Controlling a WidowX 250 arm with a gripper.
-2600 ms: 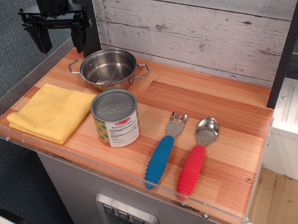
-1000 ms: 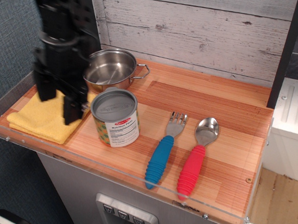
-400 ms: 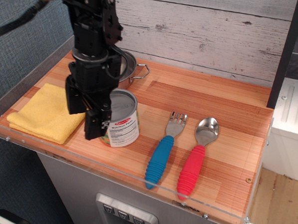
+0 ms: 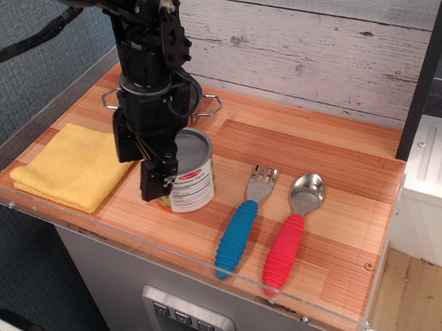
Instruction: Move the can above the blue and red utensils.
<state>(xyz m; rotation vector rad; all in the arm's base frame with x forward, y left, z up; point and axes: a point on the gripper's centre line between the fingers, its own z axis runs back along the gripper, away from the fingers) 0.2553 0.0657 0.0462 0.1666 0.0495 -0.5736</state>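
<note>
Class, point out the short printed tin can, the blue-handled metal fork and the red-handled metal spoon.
Short printed tin can [image 4: 193,188]: main camera view, white label.
Blue-handled metal fork [image 4: 237,237]: main camera view, ribbed handle.
Red-handled metal spoon [image 4: 283,253]: main camera view, ribbed handle.

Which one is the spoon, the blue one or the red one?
The red-handled utensil is the spoon: its metal end is a smooth round bowl. The blue-handled one, lying just left of it and nearer the can, ends in prongs, so it is a fork.

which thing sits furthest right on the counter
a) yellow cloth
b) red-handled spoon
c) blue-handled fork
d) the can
b: the red-handled spoon lies to the right of the blue-handled fork, with the can and the yellow cloth further left.
</note>
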